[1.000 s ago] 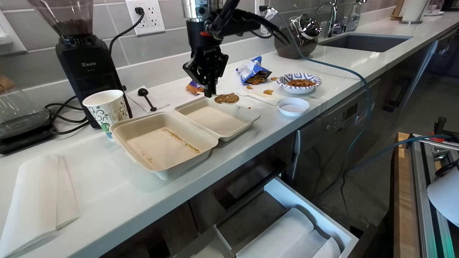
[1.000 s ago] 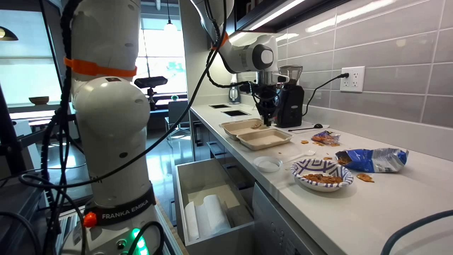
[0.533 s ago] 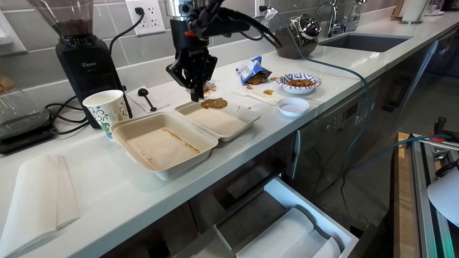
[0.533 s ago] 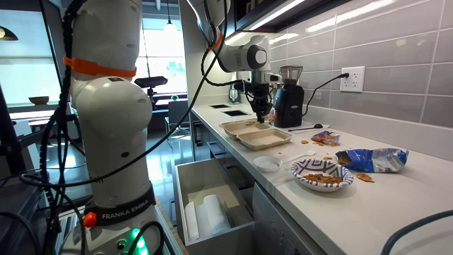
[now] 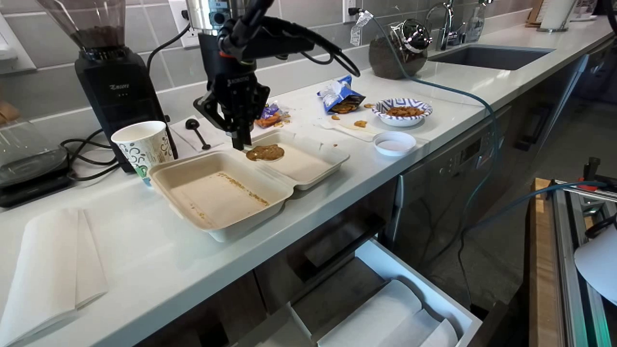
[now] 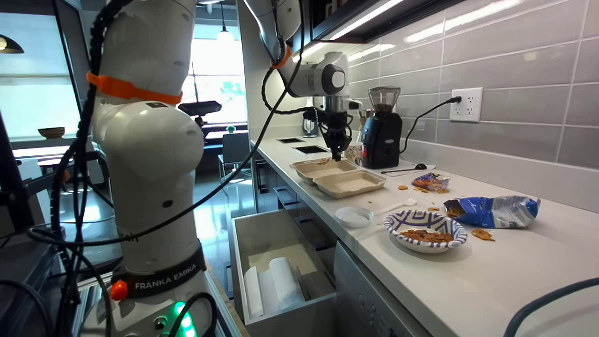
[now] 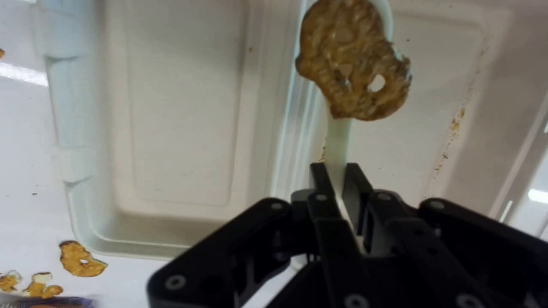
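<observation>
Gripping a white spoon (image 7: 338, 145) by its handle in the claw (image 7: 335, 171), pinched from both sides. Bearing a brown snack (image 7: 359, 55) on the other end, above the fold of the open takeout box (image 5: 207, 185) on the tabletop (image 5: 120, 231). Seemingly at the carrying step, with the patterned bowl (image 5: 401, 122) well off to the right in an exterior view. Calls for a level handle and slow travel, so as not to tip off the snack
</observation>
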You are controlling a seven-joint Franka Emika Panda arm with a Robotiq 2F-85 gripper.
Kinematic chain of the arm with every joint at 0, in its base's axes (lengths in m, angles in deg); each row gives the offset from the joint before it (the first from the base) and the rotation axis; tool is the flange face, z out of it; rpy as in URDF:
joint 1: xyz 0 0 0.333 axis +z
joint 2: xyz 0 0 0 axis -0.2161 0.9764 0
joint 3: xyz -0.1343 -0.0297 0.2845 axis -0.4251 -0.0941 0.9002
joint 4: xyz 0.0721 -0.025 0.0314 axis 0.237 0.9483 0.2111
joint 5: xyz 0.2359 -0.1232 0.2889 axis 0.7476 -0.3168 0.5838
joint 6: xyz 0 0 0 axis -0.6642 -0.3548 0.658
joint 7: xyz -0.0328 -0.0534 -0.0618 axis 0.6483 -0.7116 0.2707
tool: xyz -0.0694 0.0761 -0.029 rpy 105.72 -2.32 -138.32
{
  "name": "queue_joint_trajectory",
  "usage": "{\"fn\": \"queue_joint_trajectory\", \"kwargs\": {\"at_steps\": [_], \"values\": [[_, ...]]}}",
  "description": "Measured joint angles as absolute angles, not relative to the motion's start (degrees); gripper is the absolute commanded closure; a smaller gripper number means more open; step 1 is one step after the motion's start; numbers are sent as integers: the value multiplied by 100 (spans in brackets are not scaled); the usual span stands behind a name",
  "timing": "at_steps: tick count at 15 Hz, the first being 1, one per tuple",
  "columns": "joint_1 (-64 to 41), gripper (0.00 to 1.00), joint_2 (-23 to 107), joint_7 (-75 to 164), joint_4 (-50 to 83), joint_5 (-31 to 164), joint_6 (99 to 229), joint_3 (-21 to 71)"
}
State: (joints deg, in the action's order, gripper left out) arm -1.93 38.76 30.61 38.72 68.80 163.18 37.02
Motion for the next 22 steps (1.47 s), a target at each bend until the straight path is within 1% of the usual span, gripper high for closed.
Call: {"fn": "queue_joint_trajectory", "kwargs": {"at_steps": [4, 14, 18, 22], "values": [[-159, 97, 4021, 3187, 3716, 7033, 16524, 3766], [-227, 97, 4295, 4380, 3724, 7675, 18180, 3949], [-559, 97, 4368, 5386, 3902, 8453, 18761, 4294], [-967, 97, 4367, 6335, 4070, 9096, 19029, 4715]]}}
